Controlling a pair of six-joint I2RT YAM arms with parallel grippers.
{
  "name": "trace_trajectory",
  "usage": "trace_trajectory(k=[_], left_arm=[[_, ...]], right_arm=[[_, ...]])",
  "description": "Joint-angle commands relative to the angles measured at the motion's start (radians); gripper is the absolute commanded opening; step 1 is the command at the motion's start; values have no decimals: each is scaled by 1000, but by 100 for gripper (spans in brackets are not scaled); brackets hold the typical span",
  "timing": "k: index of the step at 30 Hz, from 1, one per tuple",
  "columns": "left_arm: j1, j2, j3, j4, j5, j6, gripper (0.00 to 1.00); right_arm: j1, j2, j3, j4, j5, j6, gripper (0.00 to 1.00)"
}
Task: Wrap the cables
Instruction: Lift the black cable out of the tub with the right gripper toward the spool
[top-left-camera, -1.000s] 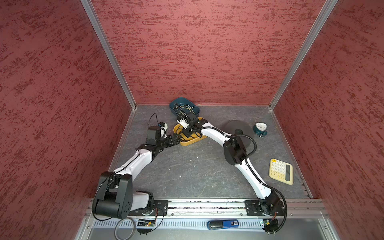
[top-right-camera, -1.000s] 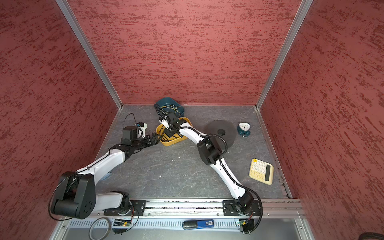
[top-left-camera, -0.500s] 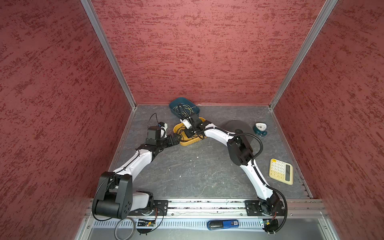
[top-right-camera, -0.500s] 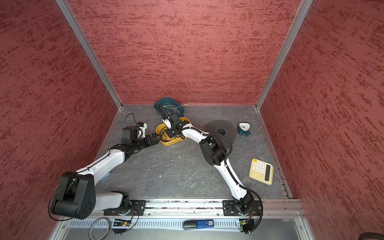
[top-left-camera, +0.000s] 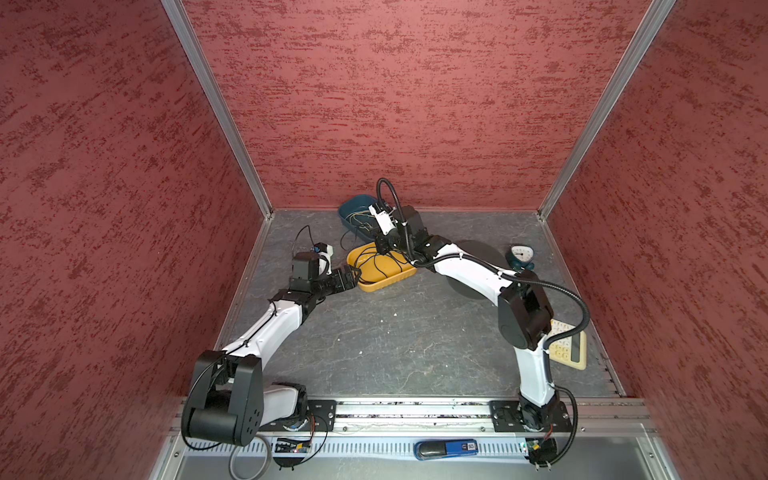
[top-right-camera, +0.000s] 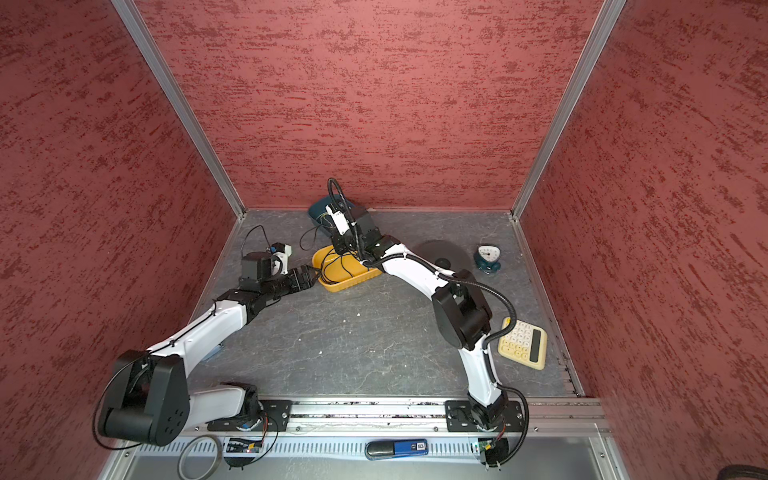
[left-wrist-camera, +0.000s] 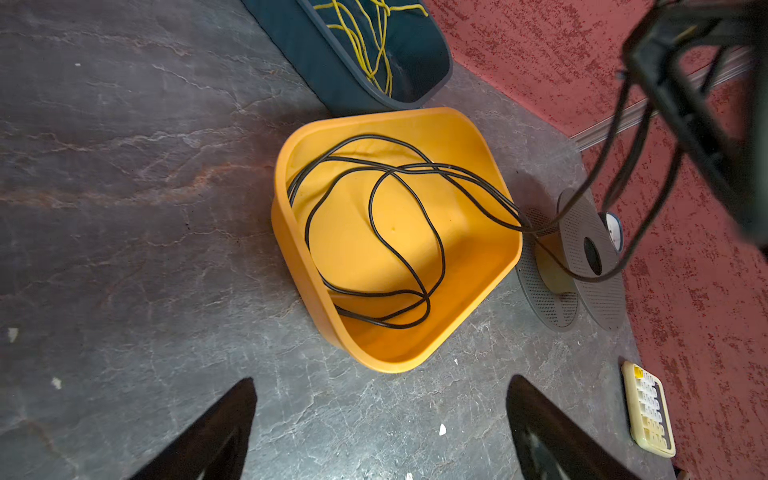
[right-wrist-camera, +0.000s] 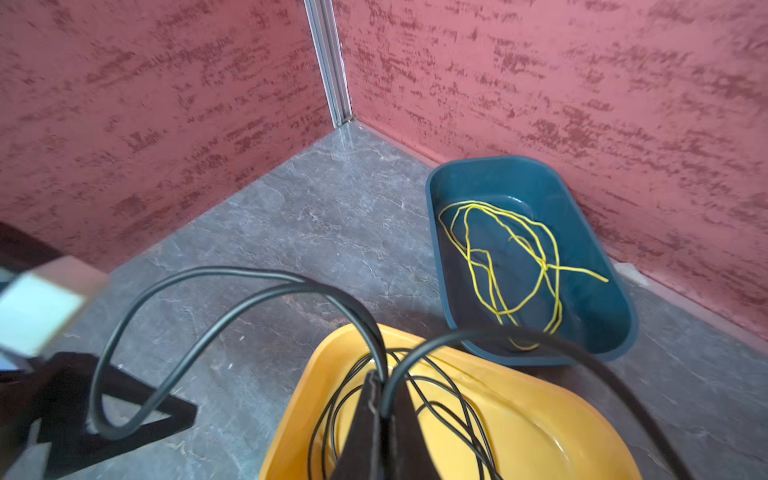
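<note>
Near the table's (top-left-camera: 395, 332) far edge, over the tray (left-wrist-camera: 340, 253), right gripper (right-wrist-camera: 380, 382) is clenched on the cable (right-wrist-camera: 237, 271); left gripper (left-wrist-camera: 381, 378) hangs released just beside the tray.

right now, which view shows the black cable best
The left wrist view: the black cable lies in whole loops inside the yellow tray. The right wrist view crops it; both top views show it tiny.

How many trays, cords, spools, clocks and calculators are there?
Trays: 2, yellow tray, blue tray
Cords: 2, black cable, yellow wire
Spools: 1, grey spool
Clocks: 1, clock
Calculators: 1, calculator
Total: 7
</note>
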Motion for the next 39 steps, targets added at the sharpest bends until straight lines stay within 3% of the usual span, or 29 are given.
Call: trace_trajectory(k=[1, 3, 7, 13, 16, 22, 30, 35, 39], left_arm=[[5, -40, -27, 46, 27, 3, 89], [4, -47, -38, 69, 32, -1, 87], [-78, -69, -39, 79, -104, 42, 84], [-170, -60, -14, 130, -158, 104, 90], [-236, -30, 5, 155, -257, 155, 93], [-334, 113, 19, 350, -417, 257, 100], [-373, 348, 143, 560, -429, 332, 99], [-373, 479, 284, 512, -516, 370, 100], [-364, 534, 317, 573, -608, 366, 100]], right_arm=[[13, -90, -24, 57, 78, 21, 0], [13, -131, -29, 44, 111, 34, 0], [15, -212, -27, 16, 160, 65, 0], [15, -326, -5, -46, 206, 86, 0], [13, -371, 19, -86, 209, 102, 0], [12, -427, 57, -154, 188, 152, 0], [13, -497, 46, -193, 147, 194, 0], [13, -578, 3, -207, 143, 205, 0], [11, -681, -57, -207, 167, 208, 0]])
